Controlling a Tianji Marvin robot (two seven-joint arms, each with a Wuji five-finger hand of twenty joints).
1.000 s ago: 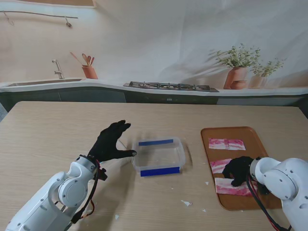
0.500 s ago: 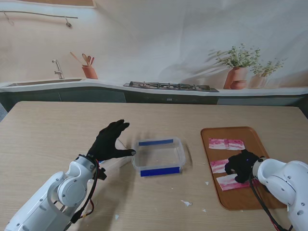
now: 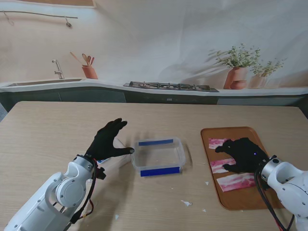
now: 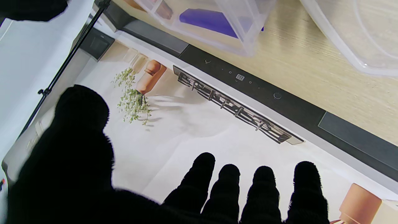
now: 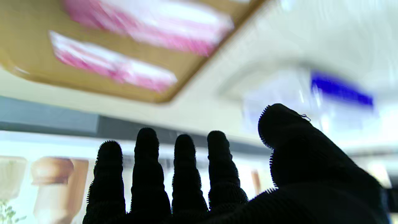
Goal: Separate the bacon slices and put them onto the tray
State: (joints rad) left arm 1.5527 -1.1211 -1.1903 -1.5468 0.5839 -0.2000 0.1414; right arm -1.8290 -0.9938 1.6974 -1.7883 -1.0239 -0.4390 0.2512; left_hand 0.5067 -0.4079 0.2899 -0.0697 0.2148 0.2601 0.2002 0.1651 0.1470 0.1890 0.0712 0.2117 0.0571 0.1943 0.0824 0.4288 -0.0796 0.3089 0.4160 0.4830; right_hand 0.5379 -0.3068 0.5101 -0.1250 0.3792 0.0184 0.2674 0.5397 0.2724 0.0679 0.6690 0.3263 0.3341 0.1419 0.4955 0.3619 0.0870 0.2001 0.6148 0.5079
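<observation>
Stand view first, going left to right: our left hand (image 3: pixel 108 141) hangs over the table (image 3: pixel 43 130) with fingers spread and nothing in it, thumb tip right at the left wall of the clear plastic container (image 3: pixel 159 156) — can't tell if it's actually touching. That box looks empty from up here, with blue strips on its far and near walls. Further right sits the orange tray (image 3: pixel 255 138) with three bacon slices laid apart: the far slice (image 3: pixel 215 143), the middle slice (image 3: pixel 219 165) and the near slice (image 3: pixel 237 182). Our right hand (image 3: pixel 243 154) hovers splayed over the tray, covering part of the far two slices and holding nothing; the right wrist view is blurry but shows the same open fingers (image 5: pixel 146 168) with two pink strips past them. Handling-wise, we'd guess the bacon is limp, light and greasy, so it'll flop and cling; pinching a short end and peeling it up probably beats grabbing the middle. For room, the tray's raised rim is close on the left side and the near slice sits clear of the near end, while there's wide bare table between box and tray and loads of space toward the far edge for swinging either arm.
</observation>
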